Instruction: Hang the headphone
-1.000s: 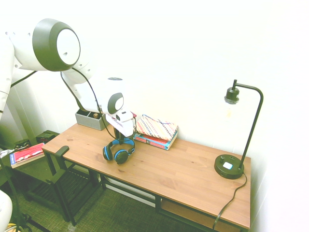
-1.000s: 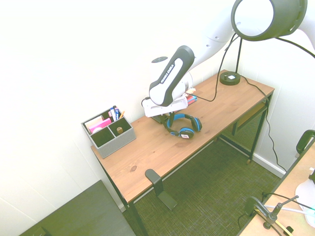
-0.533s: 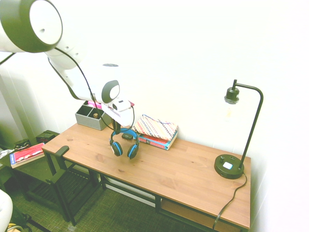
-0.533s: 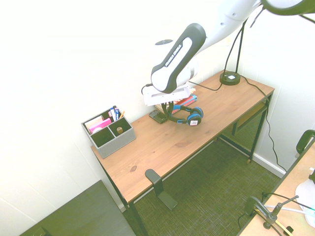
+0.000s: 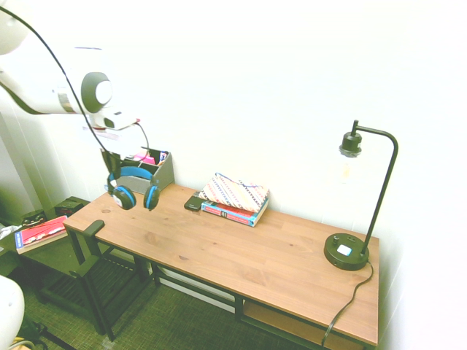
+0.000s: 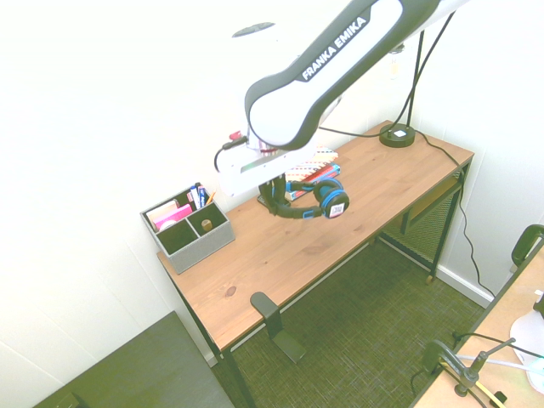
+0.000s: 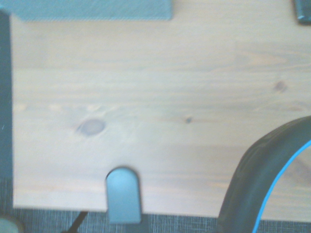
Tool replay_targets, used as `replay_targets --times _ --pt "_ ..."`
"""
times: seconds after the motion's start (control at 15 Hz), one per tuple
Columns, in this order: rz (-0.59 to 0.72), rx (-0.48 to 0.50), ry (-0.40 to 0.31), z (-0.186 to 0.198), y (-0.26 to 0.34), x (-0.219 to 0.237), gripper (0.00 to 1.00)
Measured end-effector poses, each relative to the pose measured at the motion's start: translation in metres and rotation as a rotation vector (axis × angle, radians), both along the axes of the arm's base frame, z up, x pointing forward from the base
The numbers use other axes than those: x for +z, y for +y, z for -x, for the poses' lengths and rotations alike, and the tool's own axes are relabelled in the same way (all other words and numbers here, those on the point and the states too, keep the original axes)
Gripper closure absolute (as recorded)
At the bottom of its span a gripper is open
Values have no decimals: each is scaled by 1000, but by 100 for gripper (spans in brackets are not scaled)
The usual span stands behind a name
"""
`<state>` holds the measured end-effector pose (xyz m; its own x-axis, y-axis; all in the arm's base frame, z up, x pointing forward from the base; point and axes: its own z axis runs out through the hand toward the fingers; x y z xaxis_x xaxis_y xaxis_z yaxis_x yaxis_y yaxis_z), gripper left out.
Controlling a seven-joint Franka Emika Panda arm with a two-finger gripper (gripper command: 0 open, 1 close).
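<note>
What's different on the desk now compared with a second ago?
The gripper, already closed on the headphones in the earlier pictures, has lifted them off the desk and carried them toward the organizer end, nearer the hook clamped at the edge. The organizer, hook, books and lamp stayed put.

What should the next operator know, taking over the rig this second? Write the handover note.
Gripper: shut on the over-ear headphones with blue-and-black headband, held in the air above the wooden desk.
Likely hanging spot: the black bracket hooked over the desk's edge, with nothing on it.
Also on the desk: the grey divided fabric organizer, the stacked books and the black desk lamp.
Done: headphones picked up.
Left: probably carry them to the bracket, hang them, let go and back off.
</note>
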<state>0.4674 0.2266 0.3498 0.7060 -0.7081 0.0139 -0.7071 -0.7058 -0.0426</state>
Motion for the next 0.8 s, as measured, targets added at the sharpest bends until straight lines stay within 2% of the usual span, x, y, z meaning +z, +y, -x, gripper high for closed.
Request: replay_targets --times 0.2,0.33,0.53,0.8 --pt "42 184 30 69 53 -19 100" --pt "56 271 17 115 77 -49 100" --pt "46 289 -31 155 86 -98 100" --pt "48 310 -20 175 89 -176 100"
